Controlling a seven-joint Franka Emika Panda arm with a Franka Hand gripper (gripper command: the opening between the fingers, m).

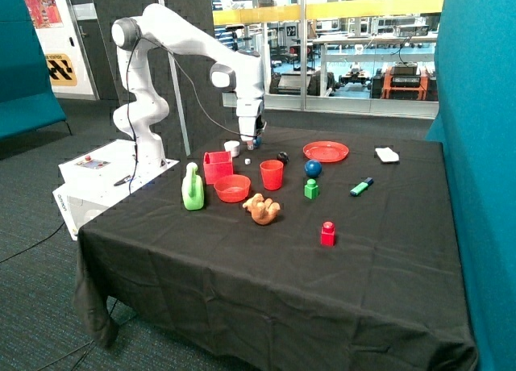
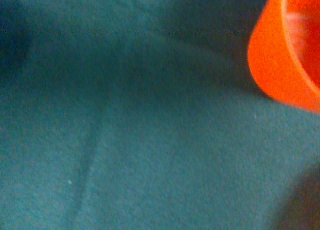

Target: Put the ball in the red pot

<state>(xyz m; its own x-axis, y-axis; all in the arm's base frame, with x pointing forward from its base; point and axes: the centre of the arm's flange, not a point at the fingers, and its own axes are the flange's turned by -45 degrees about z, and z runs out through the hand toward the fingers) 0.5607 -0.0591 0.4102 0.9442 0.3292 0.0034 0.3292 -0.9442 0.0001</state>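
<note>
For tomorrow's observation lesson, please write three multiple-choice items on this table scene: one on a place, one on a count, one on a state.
1. Where is the dark blue ball?
A. On the cloth just behind the green block
B. Inside the red square pot
C. On the red plate

2. How many green things stand on the table, leaving the marker aside?
A. One
B. Two
C. Four

3. What is the pincer doing?
A. Carrying the ball
B. Hanging low over the far side of the table, away from the ball
C. Reaching into the red cup

Answers:
1 A: the ball rests on the cloth between the block and the plate.
2 B: the green bottle and the green block.
3 B: it hangs near a small white cup, and the ball lies apart from it.
</note>
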